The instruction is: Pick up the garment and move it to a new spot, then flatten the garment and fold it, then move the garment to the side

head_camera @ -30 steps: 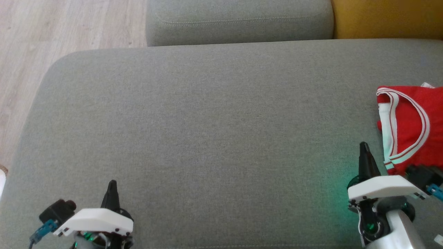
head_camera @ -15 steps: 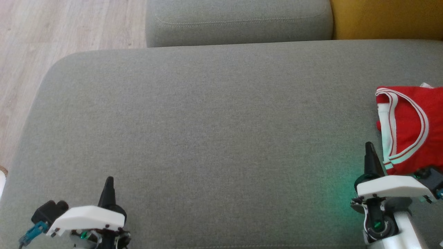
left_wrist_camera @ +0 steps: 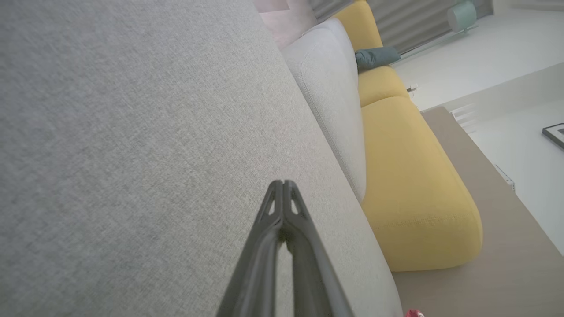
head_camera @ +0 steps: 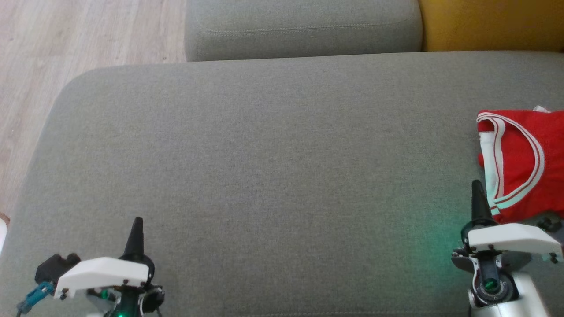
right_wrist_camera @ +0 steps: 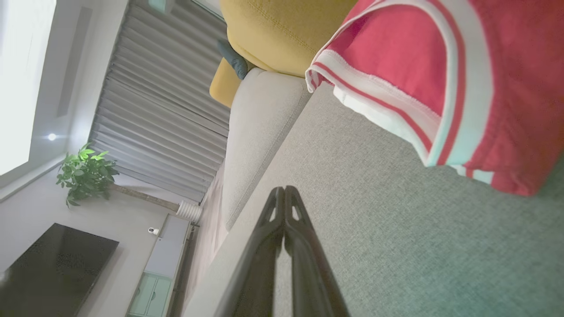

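At the near edge of the grey seat cushion (head_camera: 264, 154), L gripper (head_camera: 137, 221) sits low-left, fingers pressed together, holding nothing. R gripper (head_camera: 476, 185) is low-right, likewise pinched closed and empty (tip just beside the cloth, contact unclear). Red garment (head_camera: 522, 158) w/ white trim lies at the cushion's right edge. Beyond are the grey back cushion (head_camera: 304, 26), yellow cushion (head_camera: 489, 22) and wood floor (head_camera: 66, 44) far left.

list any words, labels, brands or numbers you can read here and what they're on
None can be read.
red garment: white striped trim, no print visible.
white scrap at its top edge: perhaps a tag, too small to read.
framed picture on the wall: too small to read.
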